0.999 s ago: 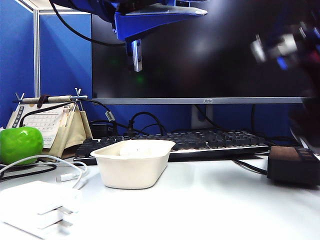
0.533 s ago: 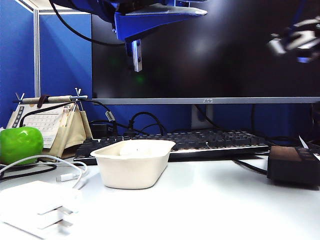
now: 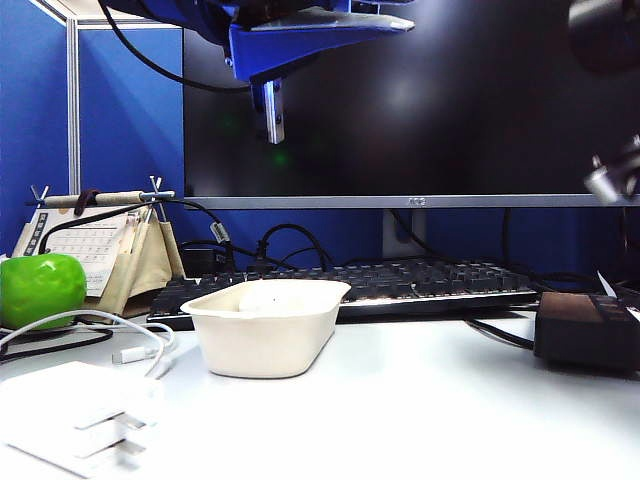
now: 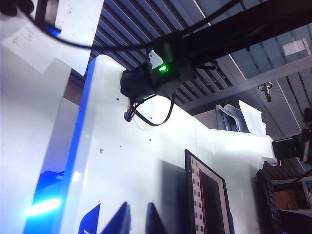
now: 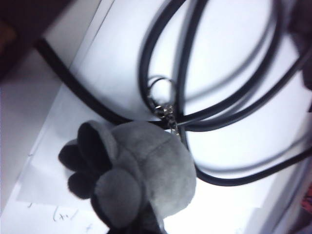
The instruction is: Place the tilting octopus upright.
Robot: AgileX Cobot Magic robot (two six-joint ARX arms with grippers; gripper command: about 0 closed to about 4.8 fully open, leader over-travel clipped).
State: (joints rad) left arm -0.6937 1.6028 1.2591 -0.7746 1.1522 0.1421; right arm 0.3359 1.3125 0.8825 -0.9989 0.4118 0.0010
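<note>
The octopus (image 5: 146,168) fills much of my right wrist view. It is a small grey plush with a rounded, seamed body and stubby tentacles (image 5: 85,161) that look almost black in shadow. The tentacles point sideways, not down, so it is tilted over. A short metal chain runs from its body to a keyring (image 5: 160,87). The toy is over a white sheet of paper (image 5: 44,165), and the ring crosses a loop of black cables (image 5: 229,109) on the pale worktop. I cannot tell whether the toy rests there or hangs from my tool.

My right tool is clenched, but its fingers do not show in the wrist view. A blurred piece of the right arm (image 3: 612,178) sits at the right edge of the exterior frame.

My left tool (image 3: 271,135) hangs at the upper middle of that frame, in front of the dark monitor (image 3: 420,100). It is nearly shut, with nothing in it.

The monitor's lower bezel has a small logo (image 3: 415,201) that seems to read AOC. Scribbled handwriting (image 5: 63,214) on the paper is unreadable. The print on the desk calendar (image 3: 90,240) at the left is too small to read.
</note>
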